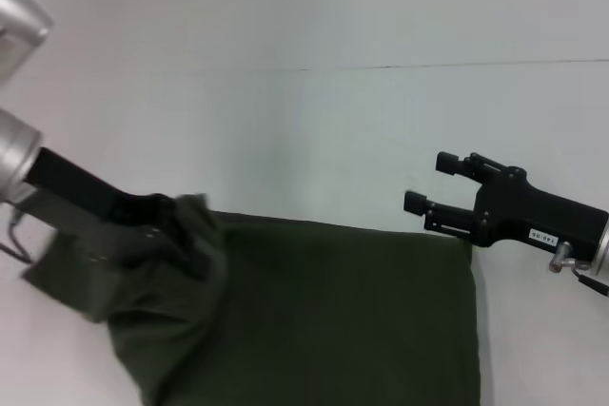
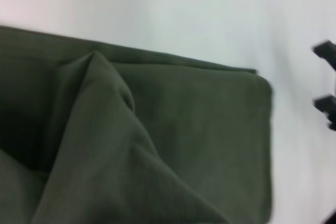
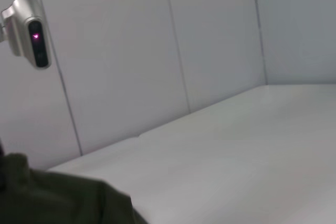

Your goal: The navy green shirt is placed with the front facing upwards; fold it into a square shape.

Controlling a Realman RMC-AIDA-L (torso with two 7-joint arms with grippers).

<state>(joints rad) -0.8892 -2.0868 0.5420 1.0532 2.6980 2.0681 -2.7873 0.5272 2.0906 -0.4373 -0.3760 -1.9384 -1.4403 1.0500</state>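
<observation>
I see the navy green shirt [image 1: 324, 320] filling the lower middle of the head view, folded flat on the white table [image 1: 314, 111]. At lower left my left gripper [image 1: 166, 230] pinches a raised bunch of its cloth. Farther right, my right gripper [image 1: 428, 183] hovers spread wide, empty, near the shirt's upper right corner.

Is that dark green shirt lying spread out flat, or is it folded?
Partly folded: the dark olive-green cotton shirt lies in a neat-edged slab on the white table, while the left gripper lifts one bunched corner.
</observation>
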